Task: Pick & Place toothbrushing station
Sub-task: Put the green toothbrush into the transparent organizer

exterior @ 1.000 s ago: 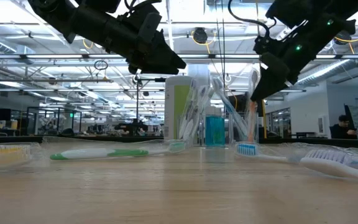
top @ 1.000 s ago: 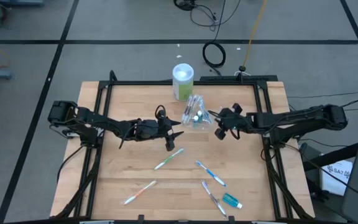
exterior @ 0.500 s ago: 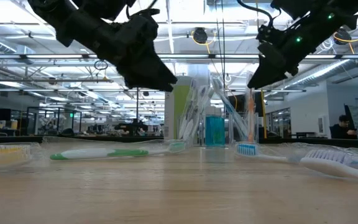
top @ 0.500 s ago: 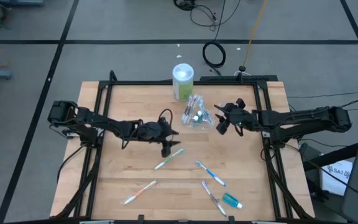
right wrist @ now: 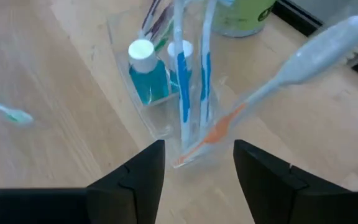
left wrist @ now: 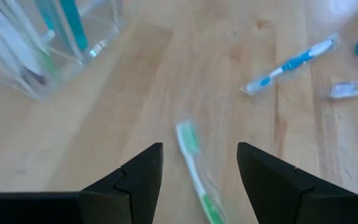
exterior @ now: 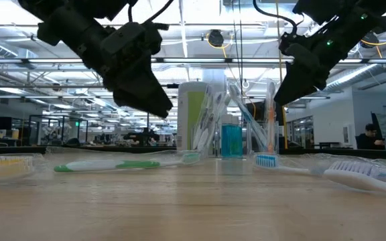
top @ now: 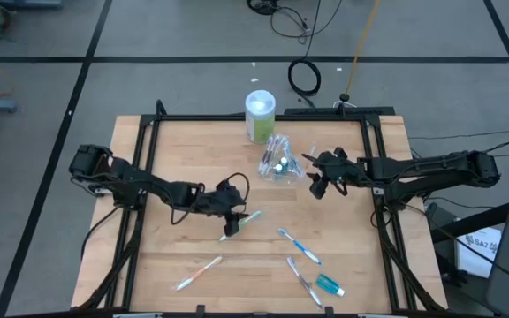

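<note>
In the high view, the left gripper sits left of centre on the bench, its jaws open and empty. The green toothbrush lies just below and to the right of them, slanting up to the right. The left wrist view shows the same brush flat on the wood between the two dark fingers, reaching out ahead of them, with no contact visible. It is slim, white-handled with green at the head and grip.

Toward the lower left of the high view lies an orange-pink toothbrush, well apart from both arms.

Right of centre stands the clear plastic bag, upright, holding brushes and teal tubes with white caps; a green-and-white canister stands just above it. The right wrist view shows the bag ahead of the open jaws, with a teal tube, blue-and-white brushes, and an orange-handled brush leaning out over its rim.

The right gripper hovers just to the right of the bag, jaws open, holding nothing.

In the lower right of the high view lie a blue toothbrush, another brush and a loose teal tube.
</note>
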You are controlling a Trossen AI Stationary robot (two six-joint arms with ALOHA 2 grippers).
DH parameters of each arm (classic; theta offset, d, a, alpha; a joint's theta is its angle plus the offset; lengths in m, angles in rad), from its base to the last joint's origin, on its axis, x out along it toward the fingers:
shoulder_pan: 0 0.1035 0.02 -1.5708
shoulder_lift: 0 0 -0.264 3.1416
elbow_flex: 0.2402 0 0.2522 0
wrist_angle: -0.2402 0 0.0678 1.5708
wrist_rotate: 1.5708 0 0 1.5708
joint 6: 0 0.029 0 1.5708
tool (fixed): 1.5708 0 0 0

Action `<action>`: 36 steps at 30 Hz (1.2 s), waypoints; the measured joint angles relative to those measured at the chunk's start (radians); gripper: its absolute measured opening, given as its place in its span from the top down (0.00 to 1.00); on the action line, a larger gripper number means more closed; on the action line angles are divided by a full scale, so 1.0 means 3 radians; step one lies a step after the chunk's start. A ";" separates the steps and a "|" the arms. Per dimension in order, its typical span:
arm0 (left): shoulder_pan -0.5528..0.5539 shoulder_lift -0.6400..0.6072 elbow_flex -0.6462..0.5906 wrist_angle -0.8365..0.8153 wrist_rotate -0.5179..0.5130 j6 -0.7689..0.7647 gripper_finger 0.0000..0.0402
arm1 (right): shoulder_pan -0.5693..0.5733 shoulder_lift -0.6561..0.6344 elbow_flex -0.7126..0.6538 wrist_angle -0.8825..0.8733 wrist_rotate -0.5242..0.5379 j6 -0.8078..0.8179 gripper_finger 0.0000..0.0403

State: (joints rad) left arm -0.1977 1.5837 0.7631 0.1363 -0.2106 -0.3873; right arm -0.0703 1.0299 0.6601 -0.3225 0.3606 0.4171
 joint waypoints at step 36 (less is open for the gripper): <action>0.0025 0.0662 -0.0006 0.0301 -0.0172 -0.0428 0.98 | 0.0001 0.0001 -0.0181 0.0063 -0.0263 0.0205 0.57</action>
State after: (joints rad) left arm -0.1902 1.7822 0.7612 0.2265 -0.2623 -0.5156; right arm -0.0700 1.0302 0.6060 -0.3035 0.2817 0.4786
